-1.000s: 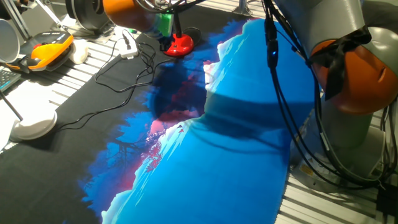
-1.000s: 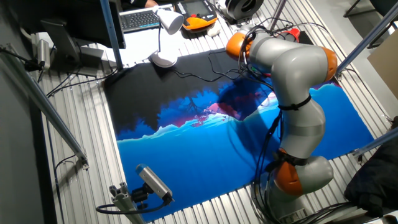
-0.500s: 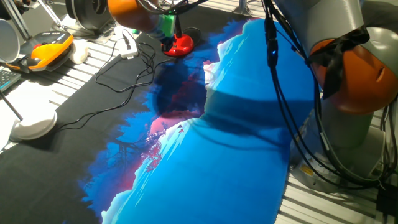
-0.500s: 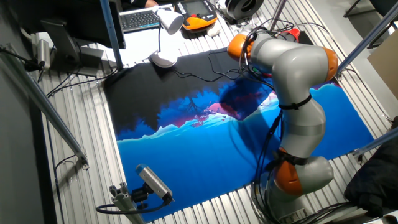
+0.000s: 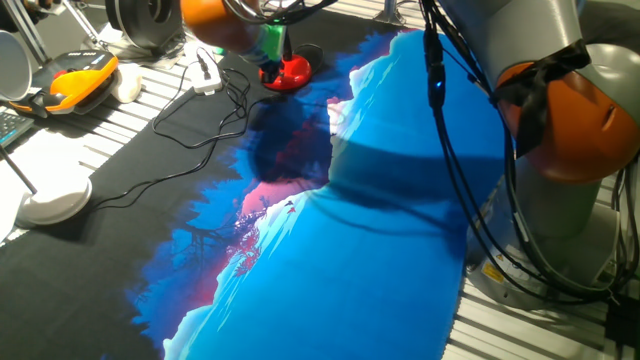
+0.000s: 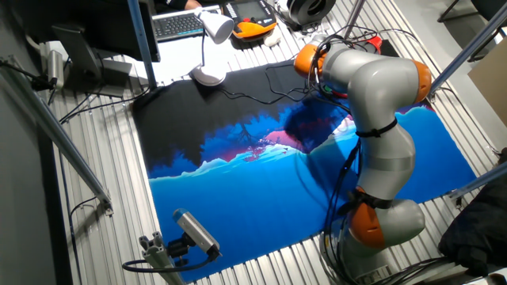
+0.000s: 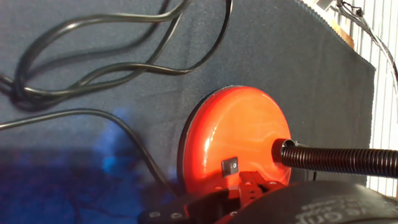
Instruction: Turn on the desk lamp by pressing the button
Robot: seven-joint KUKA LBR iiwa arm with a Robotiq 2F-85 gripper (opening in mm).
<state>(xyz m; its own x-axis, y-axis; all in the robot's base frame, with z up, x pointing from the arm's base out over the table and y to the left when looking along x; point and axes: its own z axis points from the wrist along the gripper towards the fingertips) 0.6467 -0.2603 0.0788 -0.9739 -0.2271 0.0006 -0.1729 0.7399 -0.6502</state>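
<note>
The desk lamp's glossy red domed base (image 5: 288,72) stands at the far edge of the black and blue mat. In the hand view the base (image 7: 239,140) fills the lower middle, with a small dark button (image 7: 231,166) on its near side and a ribbed dark stem (image 7: 339,160) running off to the right. The lamp's head is out of view. My gripper (image 5: 268,48) hangs just above and left of the base; in the hand view only its dark body (image 7: 249,190) shows, right by the button. One fixed view shows the fingertips.
Black cables (image 7: 93,68) loop on the mat beside the base. A white disc-based lamp (image 5: 55,200) stands at the left edge, also in the other fixed view (image 6: 207,75). A white power strip (image 5: 205,70), an orange device (image 5: 82,78) and a keyboard (image 6: 178,24) lie behind the mat.
The arm has shifted slightly to the right, closer over the red base. Nothing else has moved.
</note>
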